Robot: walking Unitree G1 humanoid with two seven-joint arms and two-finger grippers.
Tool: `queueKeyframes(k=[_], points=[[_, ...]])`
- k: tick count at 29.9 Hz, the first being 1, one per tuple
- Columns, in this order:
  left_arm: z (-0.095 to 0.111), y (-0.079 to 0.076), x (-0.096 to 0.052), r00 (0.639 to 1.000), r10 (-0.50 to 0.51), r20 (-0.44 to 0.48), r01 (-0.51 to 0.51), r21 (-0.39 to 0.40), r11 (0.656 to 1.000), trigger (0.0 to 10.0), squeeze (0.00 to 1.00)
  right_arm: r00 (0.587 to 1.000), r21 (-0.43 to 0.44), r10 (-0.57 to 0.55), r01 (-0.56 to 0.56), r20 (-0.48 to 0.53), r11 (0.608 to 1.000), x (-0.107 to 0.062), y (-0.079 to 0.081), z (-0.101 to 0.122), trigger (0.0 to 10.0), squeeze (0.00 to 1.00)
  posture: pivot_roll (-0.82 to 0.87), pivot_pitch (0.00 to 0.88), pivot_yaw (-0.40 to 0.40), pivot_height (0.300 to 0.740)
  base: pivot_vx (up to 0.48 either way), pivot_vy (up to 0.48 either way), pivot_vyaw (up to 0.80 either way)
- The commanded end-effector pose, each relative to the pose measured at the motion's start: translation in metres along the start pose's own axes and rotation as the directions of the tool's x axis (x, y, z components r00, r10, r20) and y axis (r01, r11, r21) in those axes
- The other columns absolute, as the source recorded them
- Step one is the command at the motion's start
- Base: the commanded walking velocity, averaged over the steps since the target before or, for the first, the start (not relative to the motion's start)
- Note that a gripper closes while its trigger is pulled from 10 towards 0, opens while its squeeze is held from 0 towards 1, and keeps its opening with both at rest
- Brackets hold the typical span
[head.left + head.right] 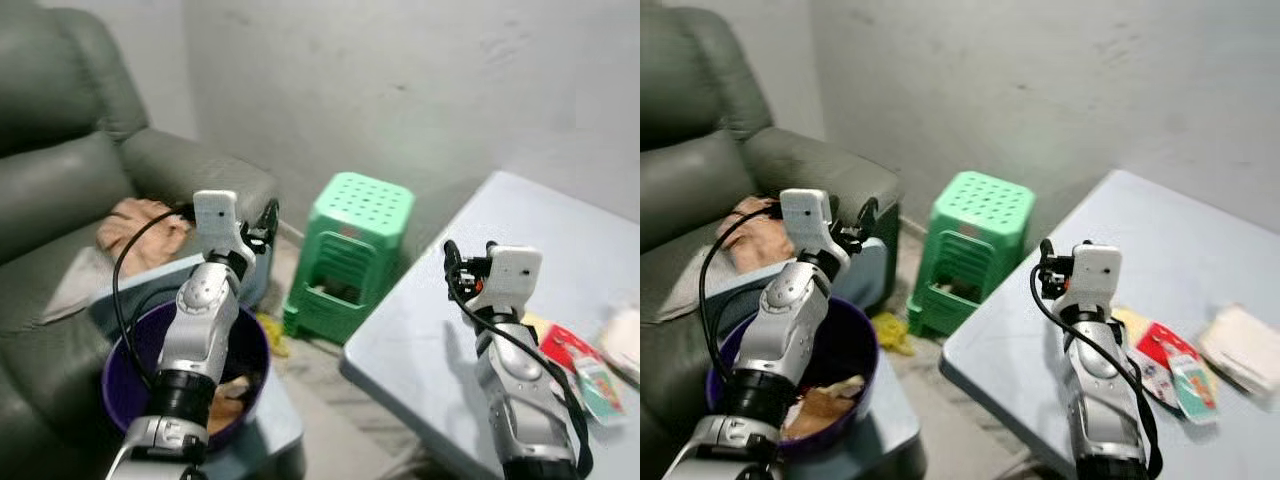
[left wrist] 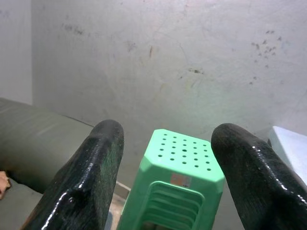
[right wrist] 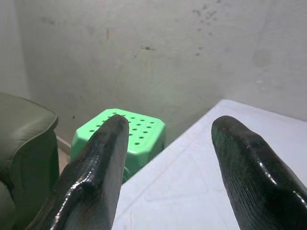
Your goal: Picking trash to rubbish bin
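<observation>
Left pincer [image 2: 165, 177] released, empty, raised above purple bin [image 1: 130, 350] holding trash [image 1: 820, 405]. Green stool [image 1: 350, 255] between. Right pincer [image 3: 165, 172] released over desk [image 1: 440, 330]; wrappers [image 1: 1175, 375] lie on desk beside that arm.

The 2 eye views look forward and down from the head — the green stool [image 1: 350, 255] stands mid-frame, the sofa [image 1: 60, 170] to its left, the table [image 1: 480, 310] to its right. Each wrist view looks along its own 2 spread black fingers [image 2: 91, 177] toward the stool [image 2: 184, 187] and the wall [image 3: 158, 52] behind it — all 4 views share the stool.
</observation>
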State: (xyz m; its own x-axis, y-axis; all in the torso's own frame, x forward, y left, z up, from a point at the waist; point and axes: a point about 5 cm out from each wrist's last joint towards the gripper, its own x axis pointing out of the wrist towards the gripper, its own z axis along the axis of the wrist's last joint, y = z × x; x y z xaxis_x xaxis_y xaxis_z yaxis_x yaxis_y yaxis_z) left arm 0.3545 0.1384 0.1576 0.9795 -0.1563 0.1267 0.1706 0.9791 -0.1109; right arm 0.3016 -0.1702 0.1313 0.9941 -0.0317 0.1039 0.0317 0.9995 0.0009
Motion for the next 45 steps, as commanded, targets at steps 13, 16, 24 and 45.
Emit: queueKeyframes(k=[13,16,24,45], points=[[0.0053,-0.0042,-0.0008,0.999,-0.04,0.03,0.039,0.01,0.999,10.0,0.0,1.0,-0.003,-0.015,0.015,0.014,1.0,-0.0003,-0.0026,0.0043,10.0,0.0,-0.04,0.0,-0.052,0.74,0.0,0.0,-0.76],[0.0076,0.0,-0.0013,0.999,-0.033,0.038,0.032,0.041,0.999,10.0,0.0,1.0,-0.001,-0.019,0.019,0.015,1.0,0.0008,-0.0022,0.0043,10.0,0.0,-0.04,0.0,-0.049,0.74,0.0,0.0,-0.76],[0.0093,0.0017,-0.0027,0.999,-0.03,0.041,0.028,0.041,0.999,10.0,0.0,1.0,0.005,-0.026,0.026,0.01,1.0,0.0024,-0.0025,0.0038,10.0,0.0,-0.02,0.0,-0.051,0.74,0.0,0.0,-0.76],[0.0077,-0.0031,-0.0054,0.997,-0.076,0.027,0.075,0.027,0.997,10.0,0.0,1.0,0.065,-0.018,0.019,-0.005,0.998,-0.0041,0.0039,-0.0009,10.0,0.0,-0.04,0.0,-0.024,0.74,0.012,-0.012,-0.11]])
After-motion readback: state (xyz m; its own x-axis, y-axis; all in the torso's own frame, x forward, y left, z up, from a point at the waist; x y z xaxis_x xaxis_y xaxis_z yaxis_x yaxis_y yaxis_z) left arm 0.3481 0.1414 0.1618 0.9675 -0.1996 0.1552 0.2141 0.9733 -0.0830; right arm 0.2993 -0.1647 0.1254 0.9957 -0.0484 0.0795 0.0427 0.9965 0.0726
